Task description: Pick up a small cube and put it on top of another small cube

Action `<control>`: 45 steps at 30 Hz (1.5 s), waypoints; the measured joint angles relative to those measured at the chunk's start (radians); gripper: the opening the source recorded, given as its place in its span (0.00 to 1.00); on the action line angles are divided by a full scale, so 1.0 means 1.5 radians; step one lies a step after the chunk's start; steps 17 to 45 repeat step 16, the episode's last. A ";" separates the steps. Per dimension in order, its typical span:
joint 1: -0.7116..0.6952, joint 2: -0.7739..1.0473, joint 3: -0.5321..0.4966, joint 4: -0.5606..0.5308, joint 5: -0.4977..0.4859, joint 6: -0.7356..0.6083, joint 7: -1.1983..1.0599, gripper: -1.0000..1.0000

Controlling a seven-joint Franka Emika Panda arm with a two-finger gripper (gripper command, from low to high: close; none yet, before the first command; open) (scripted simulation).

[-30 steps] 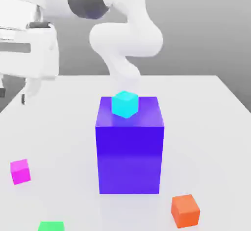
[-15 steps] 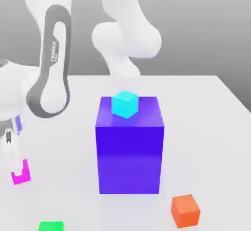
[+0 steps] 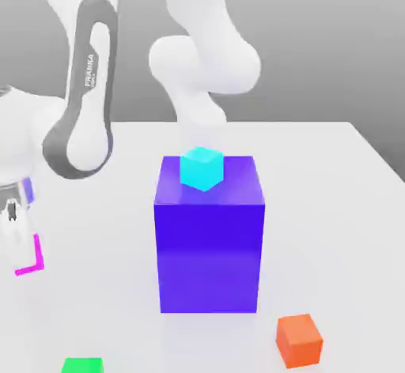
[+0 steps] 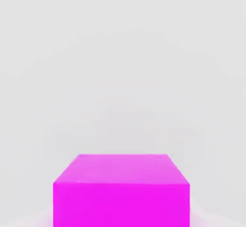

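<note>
Gripper (image 3: 16,233) sits low at the exterior view's left, covering most of the magenta cube (image 3: 33,259); you cannot tell its finger state. Your hand view shows that cube (image 4: 121,190) only in part. Cyan cube (image 3: 201,167) tops the blue block (image 3: 209,237).

the magenta cube (image 4: 121,192) looks matt and smooth. the big blue block (image 3: 210,237) has a faint gloss, and the white table (image 3: 332,205) mirrors it softly. the arm (image 3: 202,55) is smooth white plastic.
</note>
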 joint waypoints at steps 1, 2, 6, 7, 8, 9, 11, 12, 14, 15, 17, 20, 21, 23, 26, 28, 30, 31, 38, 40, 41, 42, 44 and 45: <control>0.017 0.005 0.009 0.023 -0.006 -0.017 0.018 0.00; 0.035 0.011 0.019 0.046 -0.012 -0.034 0.036 0.00; 0.108 0.037 0.061 0.142 -0.034 -0.102 0.107 0.00; 0.126 0.044 0.071 0.165 -0.039 -0.118 0.125 0.00; 0.141 0.053 0.079 0.186 -0.043 -0.129 0.140 0.00; 0.149 0.070 0.084 0.197 -0.043 -0.123 0.146 0.00; 0.153 0.113 0.090 0.207 -0.039 -0.090 0.148 0.00; 0.153 0.136 0.092 0.210 -0.037 -0.070 0.147 1.00; 0.153 0.136 0.092 0.210 -0.037 -0.070 0.147 1.00; 0.153 0.136 0.092 0.210 -0.037 -0.070 0.147 1.00; 0.153 0.136 0.092 0.210 -0.037 -0.070 0.147 1.00; 0.153 0.136 0.092 0.210 -0.037 -0.070 0.147 1.00; 0.153 0.136 0.092 0.210 -0.037 -0.070 0.147 1.00; 0.153 0.136 0.092 0.210 -0.037 -0.070 0.147 1.00; 0.153 0.136 0.092 0.210 -0.037 -0.070 0.147 1.00; 0.153 0.136 0.092 0.210 -0.037 -0.070 0.147 1.00; 0.153 0.136 0.092 0.210 -0.037 -0.070 0.147 1.00; 0.153 0.136 0.092 0.210 -0.037 -0.070 0.147 1.00; 0.153 0.136 0.092 0.210 -0.037 -0.070 0.147 1.00; 0.153 0.136 0.092 0.210 -0.037 -0.070 0.147 1.00; 0.153 0.136 0.092 0.210 -0.037 -0.070 0.147 1.00; 0.153 0.136 0.092 0.210 -0.037 -0.070 0.147 1.00; 0.153 0.136 0.092 0.210 -0.037 -0.070 0.147 1.00; 0.153 0.136 0.092 0.210 -0.037 -0.070 0.147 1.00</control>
